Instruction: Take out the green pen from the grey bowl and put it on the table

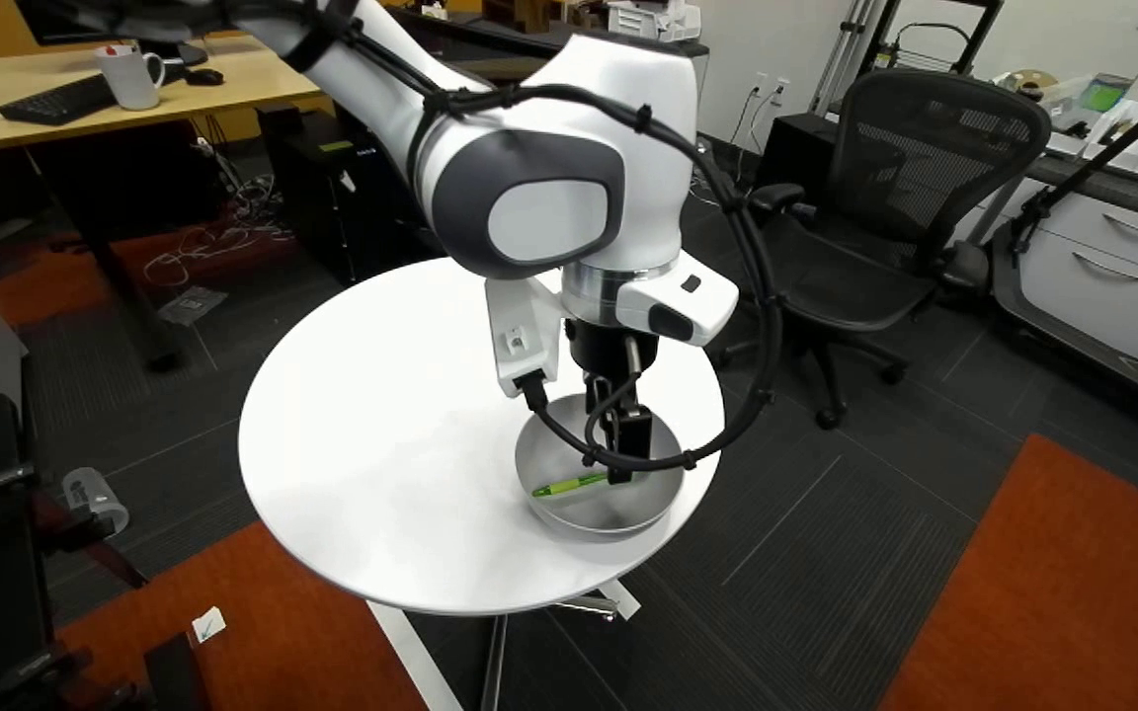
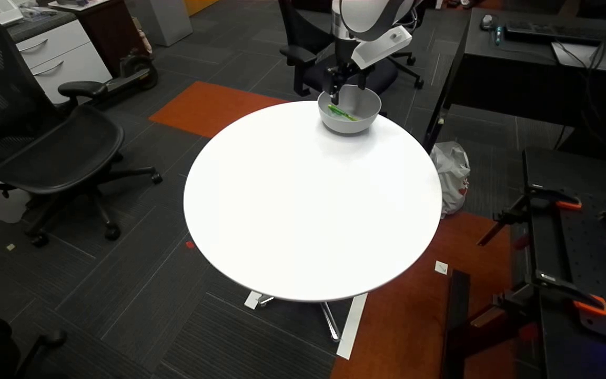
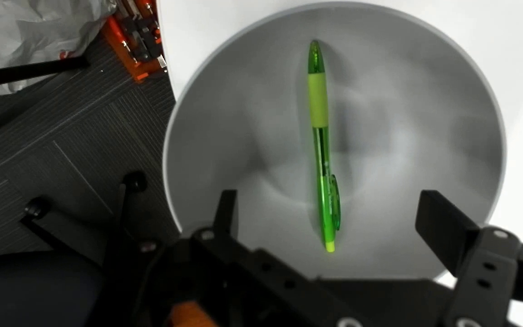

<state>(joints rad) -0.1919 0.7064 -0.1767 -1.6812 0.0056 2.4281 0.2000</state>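
White table (image 2: 303, 210): bowl (image 2: 345, 127) close to edge, right of centre; pen (image 3: 322, 145) inside. My claw (image 3: 329, 196): spread wide, grasping nothing. Possible mishaps: overdeep reach shoving bowl off table; lopsided pinch rolling pen.

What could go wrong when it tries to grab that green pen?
The slim green pen lies inside the curved grey bowl, so it might roll or slip as the open gripper closes. The grey bowl also stands near the edge of the white table, so a bump could perhaps knock it off.
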